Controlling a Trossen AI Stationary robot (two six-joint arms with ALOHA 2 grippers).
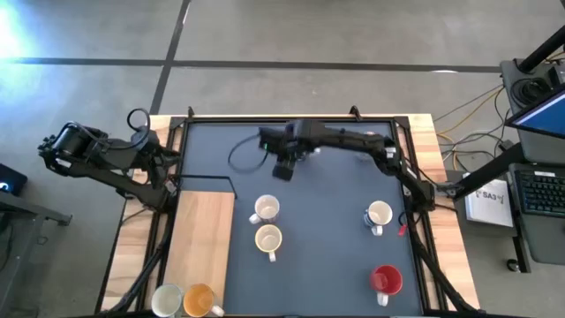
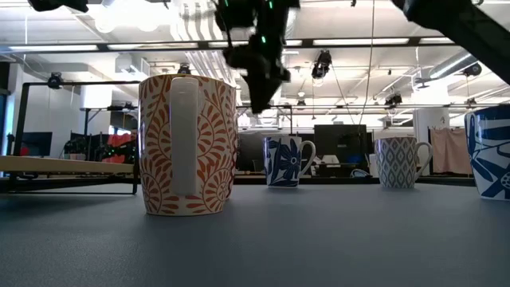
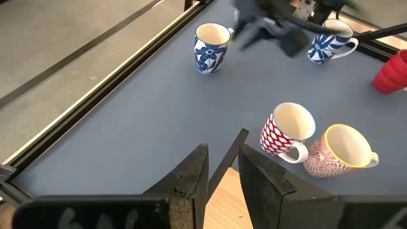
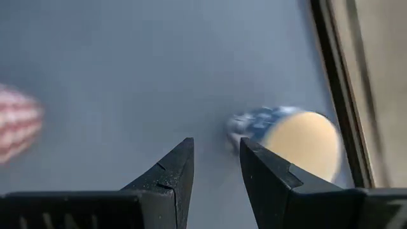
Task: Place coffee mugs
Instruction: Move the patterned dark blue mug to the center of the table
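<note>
Several coffee mugs stand upright on the dark mat (image 1: pixel 327 265). A blue floral mug (image 3: pixel 212 39) stands near the far edge; in the right wrist view it (image 4: pixel 286 137) shows just beyond my right gripper (image 4: pixel 216 145). That gripper (image 1: pixel 282 168) hangs open above the mat with nothing between its fingers, clear of the mug. A red-dotted mug (image 3: pixel 289 130) and a red-patterned one (image 3: pixel 340 149) stand side by side mid-mat. A second blue mug (image 3: pixel 327 41) and a red mug (image 1: pixel 386 280) stand to the right. My left gripper (image 3: pixel 222 152) waits open and raised at the left edge.
A wooden board (image 1: pixel 203 238) lies at the mat's near left; a white mug (image 1: pixel 166 300) and an orange mug (image 1: pixel 200 300) stand at its near end. A grey-patterned mug (image 2: pixel 401 162) shows far back in the low view. Bare mat lies between the mug groups.
</note>
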